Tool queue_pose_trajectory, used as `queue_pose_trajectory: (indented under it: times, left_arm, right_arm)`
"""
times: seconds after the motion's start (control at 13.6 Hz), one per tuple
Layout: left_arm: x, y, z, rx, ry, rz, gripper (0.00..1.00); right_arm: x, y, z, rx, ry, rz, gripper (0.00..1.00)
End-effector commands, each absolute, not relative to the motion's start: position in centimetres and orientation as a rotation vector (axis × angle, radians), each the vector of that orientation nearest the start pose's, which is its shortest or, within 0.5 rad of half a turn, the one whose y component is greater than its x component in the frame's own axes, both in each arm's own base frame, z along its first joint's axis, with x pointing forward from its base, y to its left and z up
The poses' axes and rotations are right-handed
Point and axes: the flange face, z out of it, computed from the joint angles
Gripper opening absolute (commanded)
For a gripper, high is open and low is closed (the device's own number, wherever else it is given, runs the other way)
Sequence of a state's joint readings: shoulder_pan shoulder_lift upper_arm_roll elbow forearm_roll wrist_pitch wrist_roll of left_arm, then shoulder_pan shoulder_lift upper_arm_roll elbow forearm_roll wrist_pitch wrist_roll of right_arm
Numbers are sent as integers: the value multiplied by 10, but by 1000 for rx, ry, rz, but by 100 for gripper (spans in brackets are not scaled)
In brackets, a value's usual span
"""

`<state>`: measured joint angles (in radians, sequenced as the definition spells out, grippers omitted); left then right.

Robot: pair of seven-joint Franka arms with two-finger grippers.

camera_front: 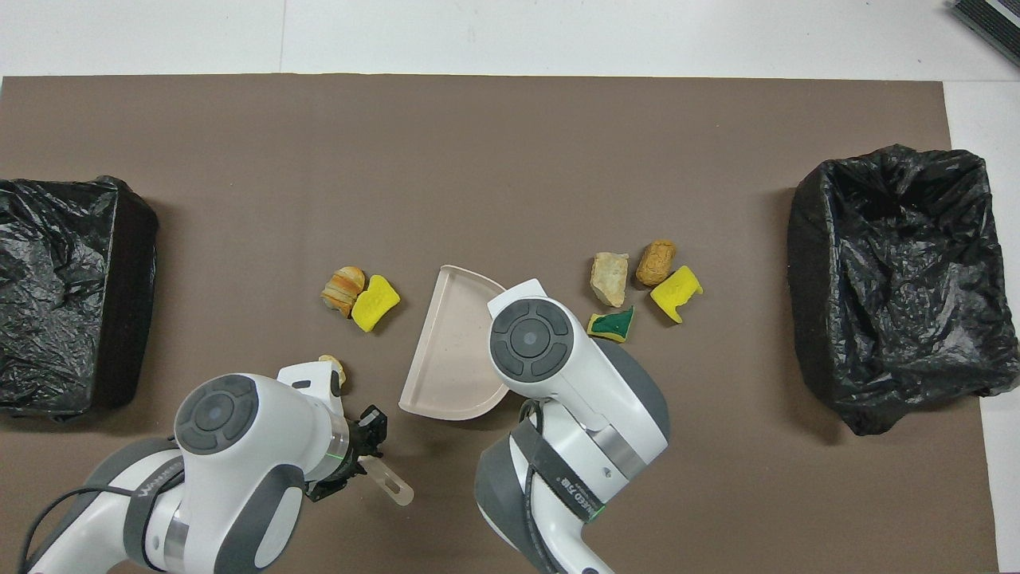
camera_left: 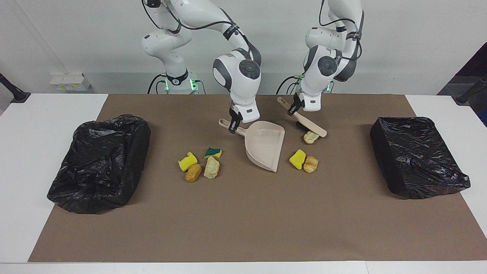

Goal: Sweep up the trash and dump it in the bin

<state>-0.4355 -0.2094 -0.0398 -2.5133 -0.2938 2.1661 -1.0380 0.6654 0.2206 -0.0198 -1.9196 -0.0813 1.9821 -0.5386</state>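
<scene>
Left tool [camera_left: 292, 111] clamped on brush [camera_left: 309, 125], bristles touching tan scrap [camera_left: 311, 137]. Right tool [camera_left: 232, 127] gripping dustpan [camera_left: 264, 147] handle. Advised: short low strokes toward pan mouth, lip pressed flat on surface [camera_left: 243, 220]. Remaining scraps near both tools.

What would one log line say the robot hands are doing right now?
left hand: holds brush over tan scrap | right hand: holds dustpan handle | trash: on mat, none in bins
</scene>
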Motion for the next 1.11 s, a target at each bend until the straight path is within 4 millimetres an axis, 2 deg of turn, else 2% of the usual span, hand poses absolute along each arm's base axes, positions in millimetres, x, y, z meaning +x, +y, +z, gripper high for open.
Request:
queue_pose_trajectory:
  times: [0.0,0.3,0.52,0.66,0.74,0.89,1.03]
  left_arm:
    - [395,-200,340,-3103,-948,324,0]
    - [396,-200,341,-3240,-489,292,0]
    - [389,-211,342,-3278,-194,291,0]
    - [375,-230,345,-3287,94,295,0]
    - [372,-234,345,-3282,209,308,0]
    - [352,-256,348,-3250,469,339,0]
    - [351,-270,358,-3224,621,377,0]
  right_arm:
    - [470,352,367,-2655,-1817,211,0]
    - [469,353,367,-2683,-1779,209,0]
    - [469,353,368,-2683,-1779,209,0]
    - [465,357,368,-2675,-1791,208,0]
    - [465,358,367,-2673,-1792,211,0]
    - [465,358,368,-2673,-1792,208,0]
    - [465,358,368,-2673,-1792,208,0]
